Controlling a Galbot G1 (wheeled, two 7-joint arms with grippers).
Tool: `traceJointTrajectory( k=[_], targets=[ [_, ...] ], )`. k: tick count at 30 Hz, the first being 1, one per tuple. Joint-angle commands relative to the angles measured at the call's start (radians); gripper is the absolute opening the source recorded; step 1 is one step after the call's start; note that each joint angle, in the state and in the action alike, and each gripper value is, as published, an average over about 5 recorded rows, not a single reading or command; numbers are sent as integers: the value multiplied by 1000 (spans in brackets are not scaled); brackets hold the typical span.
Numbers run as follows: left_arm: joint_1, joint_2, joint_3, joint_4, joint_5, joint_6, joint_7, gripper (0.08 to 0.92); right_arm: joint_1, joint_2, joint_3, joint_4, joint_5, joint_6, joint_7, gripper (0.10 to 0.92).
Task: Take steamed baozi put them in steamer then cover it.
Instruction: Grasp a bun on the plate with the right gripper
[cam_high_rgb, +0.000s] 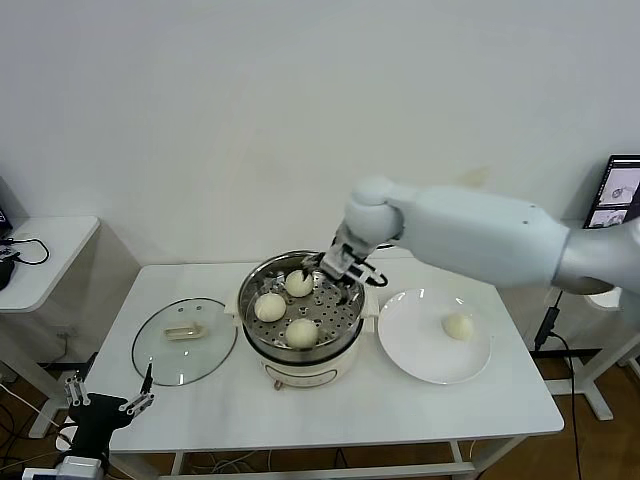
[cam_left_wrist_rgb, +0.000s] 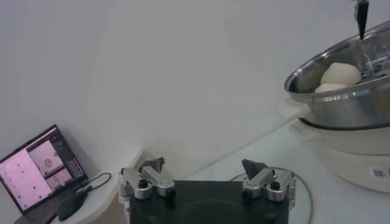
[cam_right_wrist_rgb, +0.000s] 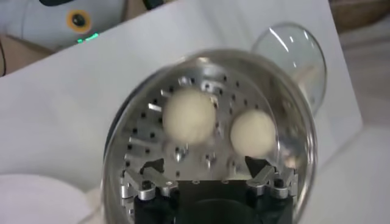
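The steamer (cam_high_rgb: 246, 300) stands mid-table with three baozi on its perforated tray: one at the back (cam_high_rgb: 299, 283), one on the left (cam_high_rgb: 269, 306), one at the front (cam_high_rgb: 302, 332). My right gripper (cam_high_rgb: 338, 278) hovers open over the tray's back right, holding nothing. In the right wrist view, two baozi (cam_right_wrist_rgb: 189, 115) (cam_right_wrist_rgb: 253, 132) lie beyond the open right gripper (cam_right_wrist_rgb: 205, 165). A fourth baozi (cam_high_rgb: 458, 325) rests on the white plate (cam_high_rgb: 420, 355). The glass cover (cam_high_rgb: 184, 340) lies flat to the left of the steamer. My left gripper (cam_high_rgb: 108, 390) waits open off the table's front left corner.
The plate sits just right of the steamer. A small side table (cam_high_rgb: 40, 250) with cables stands at far left. From the left wrist, the left gripper (cam_left_wrist_rgb: 204, 165) is seen well short of the steamer wall (cam_left_wrist_rgb: 347, 103), and a laptop (cam_left_wrist_rgb: 39, 167) shows.
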Motion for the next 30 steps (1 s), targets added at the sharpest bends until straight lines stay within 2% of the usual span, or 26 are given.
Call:
traceJointTrajectory(
  k=[1,7,12,18,30],
  targets=[
    [-5,6,8,-2,1,0,1,823,-39,-268,78,2,7,-252,-29,823],
    [-20,15,32,0,6,2,2,823,-187,-400,169,-40,-89,-239,-40,823],
    [-29,15,48,6,14,3,3,823,-333,-434,305,-100,-138,-206,-52,823],
    [-23,13,49,7,17,3,3,823,-466,-404,398,-177,-221,-171,-61,823],
    [-2,5,38,4,22,4,3,823,-600,-234,518,-423,-317,-115,-61,822]
  ],
)
